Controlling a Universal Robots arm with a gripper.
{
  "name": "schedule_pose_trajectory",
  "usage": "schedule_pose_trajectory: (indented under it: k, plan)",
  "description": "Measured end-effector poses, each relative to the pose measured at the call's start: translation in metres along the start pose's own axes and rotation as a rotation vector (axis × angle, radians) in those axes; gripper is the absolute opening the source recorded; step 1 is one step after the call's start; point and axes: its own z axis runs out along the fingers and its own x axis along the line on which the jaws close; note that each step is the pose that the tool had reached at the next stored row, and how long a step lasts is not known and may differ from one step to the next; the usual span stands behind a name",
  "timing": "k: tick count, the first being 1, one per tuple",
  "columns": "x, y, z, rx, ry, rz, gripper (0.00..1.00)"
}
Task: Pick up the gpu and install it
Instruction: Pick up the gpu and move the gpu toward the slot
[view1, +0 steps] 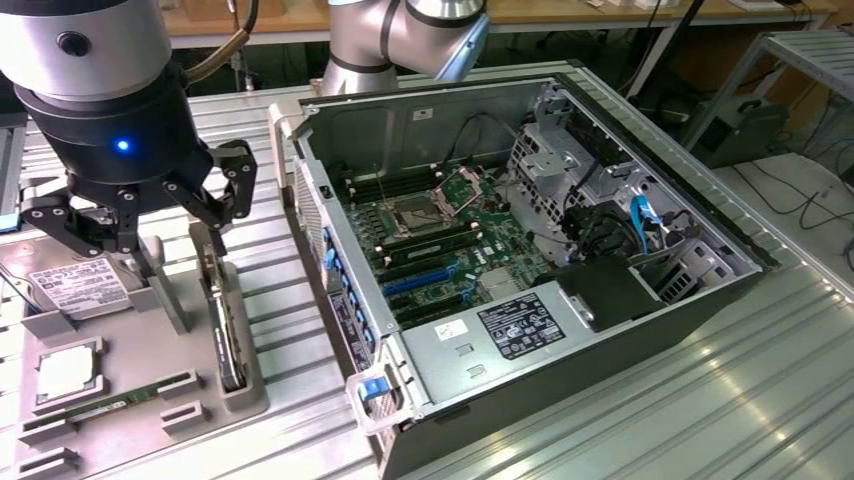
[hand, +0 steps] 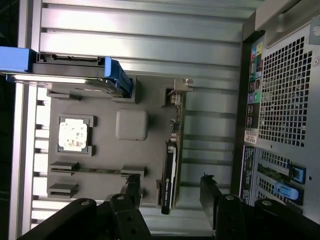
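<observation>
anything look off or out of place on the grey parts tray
Nothing stands out. The gpu stands on edge in its slot of the grey tray, and the hard drive, processor chip and memory stick each sit in their own recesses. The open claw hangs over the gpu.

Labels on the power supply (view1: 461, 352) and hard drive (view1: 74, 288) — print unreadable.

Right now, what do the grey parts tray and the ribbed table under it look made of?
Matte grey parts tray: probably plastic, flat dull surface with no glare. Ribbed silver table: likely aluminium, brushed slats throwing bright reflections.
</observation>
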Motion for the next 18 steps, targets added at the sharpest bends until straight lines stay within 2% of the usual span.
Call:
schedule_pose_trajectory:
  k: [18]
  plan:
    - [-0.0035, -0.0007, 0.0105, -0.0002, 0.0001, 0.000, 0.60]
